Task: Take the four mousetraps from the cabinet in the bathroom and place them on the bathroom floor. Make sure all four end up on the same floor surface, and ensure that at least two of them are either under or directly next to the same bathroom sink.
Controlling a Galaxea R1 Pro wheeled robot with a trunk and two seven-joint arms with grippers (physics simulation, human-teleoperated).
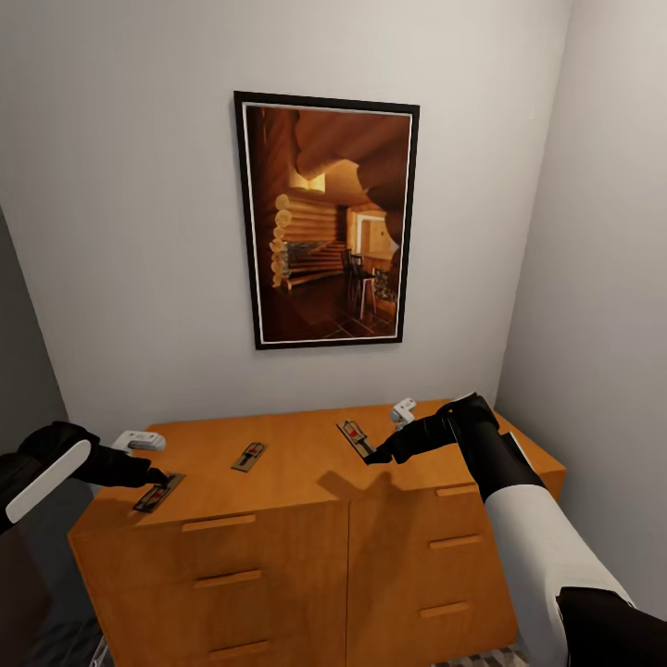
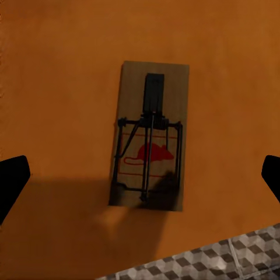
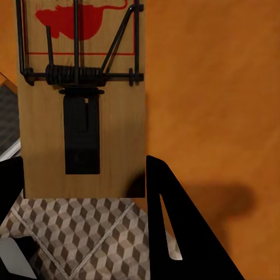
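Mousetraps lie on the flat top of the cabinet [image 1: 296, 547], an orange-brown wooden sideboard with drawers and slim bar handles, under a framed picture [image 1: 324, 220] on a grey wall. Three flat wooden boards with dark springs show: left trap [image 1: 158, 492], middle trap [image 1: 249, 456], right trap [image 1: 357, 439]. The left gripper [image 1: 167, 480] hangs over the left trap, fingers [image 2: 13, 181] spread wide. The right gripper [image 1: 378, 456] clamps the right trap's near end. Cube-patterned floor [image 3: 76, 233] shows below
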